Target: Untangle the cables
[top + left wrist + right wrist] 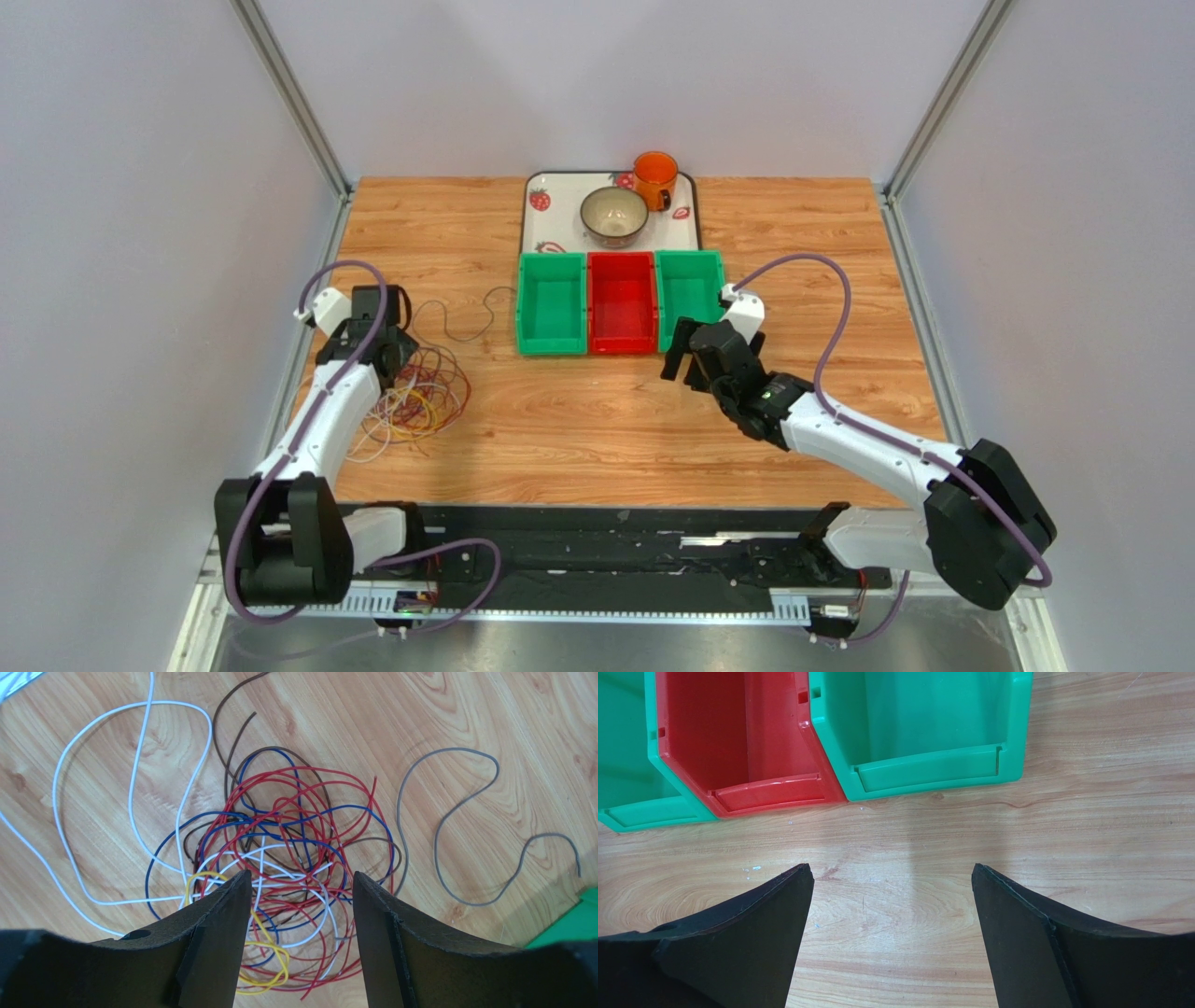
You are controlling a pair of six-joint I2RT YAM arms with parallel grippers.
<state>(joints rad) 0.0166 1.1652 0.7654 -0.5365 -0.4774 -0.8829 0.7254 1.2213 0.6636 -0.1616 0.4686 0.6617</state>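
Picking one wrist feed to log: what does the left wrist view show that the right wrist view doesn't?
Only left wrist: the tangled cables, a loose grey cable, the open left gripper over the tangle. Only right wrist: the red bin, the open right gripper over bare wood. Both: the wooden table and a green bin.

No text, label or number is readable (the bins point(622, 305) look plain).

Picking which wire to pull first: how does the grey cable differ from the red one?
The grey cable snakes in one open curve beside the heap; the red cable is coiled in many loops. Grey crosses almost nothing; red is woven through the heap. Both are thin.
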